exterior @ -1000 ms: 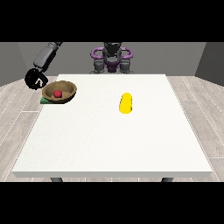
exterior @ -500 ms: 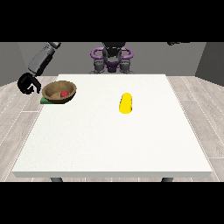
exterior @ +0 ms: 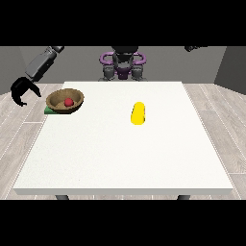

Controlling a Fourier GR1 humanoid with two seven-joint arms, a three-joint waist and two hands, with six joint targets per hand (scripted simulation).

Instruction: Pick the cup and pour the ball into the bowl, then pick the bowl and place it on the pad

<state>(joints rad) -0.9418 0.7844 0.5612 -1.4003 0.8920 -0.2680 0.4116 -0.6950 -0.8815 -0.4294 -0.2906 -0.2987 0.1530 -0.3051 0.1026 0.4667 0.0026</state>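
A brown bowl (exterior: 65, 101) rests on a green pad (exterior: 48, 110) at the table's far left, with a red ball (exterior: 68, 102) inside it. A yellow cup (exterior: 138, 113) lies on its side near the table's middle. The hand at the view's left (exterior: 21, 90) hangs off the table's left edge, apart from the bowl, its fingers spread and curved around nothing. Of the other arm only a dark tip (exterior: 194, 48) shows at the view's upper right, far above the table.
The white table (exterior: 125, 158) stretches wide towards the camera. The robot's torso (exterior: 123, 65) stands behind the far edge. Grey floor lies on both sides.
The hand at the view's left has drawn away from the bowl, leftward and past the table's edge. The bowl and cup have stayed put, but the ball has rolled a little inside the bowl.
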